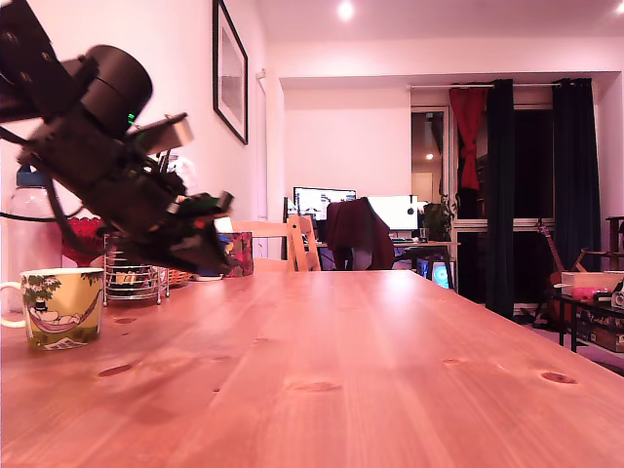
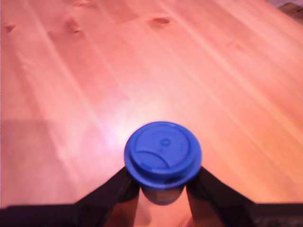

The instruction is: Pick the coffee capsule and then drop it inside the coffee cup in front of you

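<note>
The pincer (image 2: 163,189) was clamped on the coffee capsule (image 2: 163,153), its dark fingers (image 2: 113,189) pressing the pod from both sides just under the wide blue rim. In the wrist view the capsule's round blue top faced the camera, bare wooden tabletop (image 2: 85,71) behind it. In the exterior view the arm was tilted steeply, pincer (image 1: 219,229) well above the tabletop (image 1: 341,370), the capsule itself hidden there. The coffee cup (image 1: 62,307) stood upright at the exterior view's left, lower than the pincer. A wire rack (image 1: 135,276) sat behind the cup.
</note>
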